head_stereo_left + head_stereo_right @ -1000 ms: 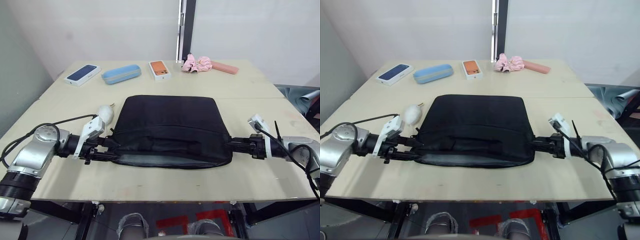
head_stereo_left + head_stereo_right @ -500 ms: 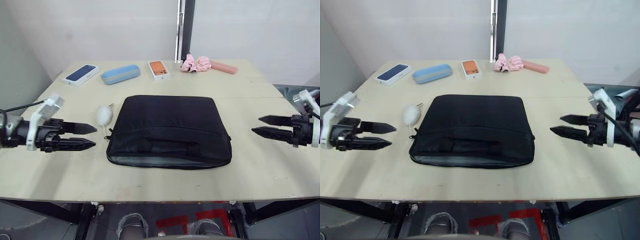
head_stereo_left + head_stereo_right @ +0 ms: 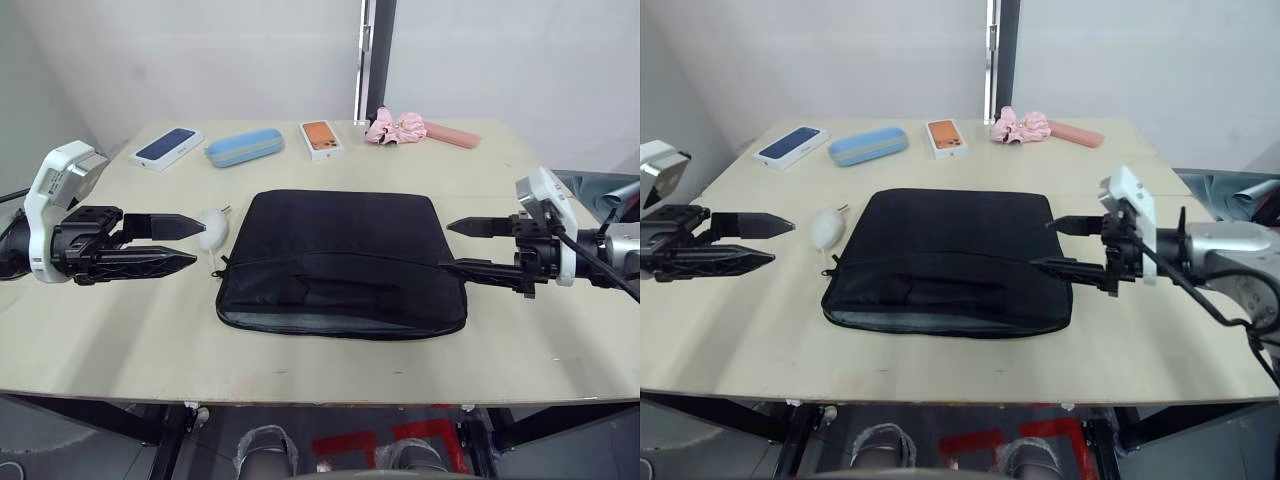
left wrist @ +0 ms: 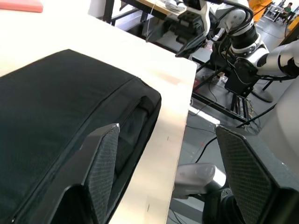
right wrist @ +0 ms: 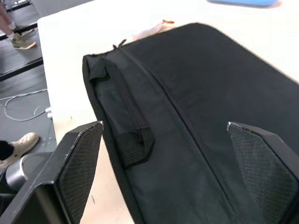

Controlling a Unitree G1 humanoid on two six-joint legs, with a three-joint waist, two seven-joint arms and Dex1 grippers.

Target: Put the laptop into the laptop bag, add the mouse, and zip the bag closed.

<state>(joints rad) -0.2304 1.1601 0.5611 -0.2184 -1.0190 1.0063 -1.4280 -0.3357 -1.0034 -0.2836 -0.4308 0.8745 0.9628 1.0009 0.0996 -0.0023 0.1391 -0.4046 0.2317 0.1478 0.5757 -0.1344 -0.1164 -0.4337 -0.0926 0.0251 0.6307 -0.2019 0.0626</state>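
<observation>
Two grippers flanked the laptop bag point(image 3: 340, 262), which lay flat at frame centre with its handles toward the near edge, probably for zipping. The left gripper point(image 3: 185, 243) at mid-left was part open and the right gripper point(image 3: 452, 247) at mid-right was spread wide, both holding nothing. Just beyond the left fingertips lay the white lump point(image 3: 211, 229). Phone boxes point(image 3: 321, 138) lined the upper frame.

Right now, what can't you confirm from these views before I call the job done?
- Laptop and mouse: hidden if inside the closed laptop bag, whose black fabric covers everything.
- Zip end: too small in the head views.
</observation>
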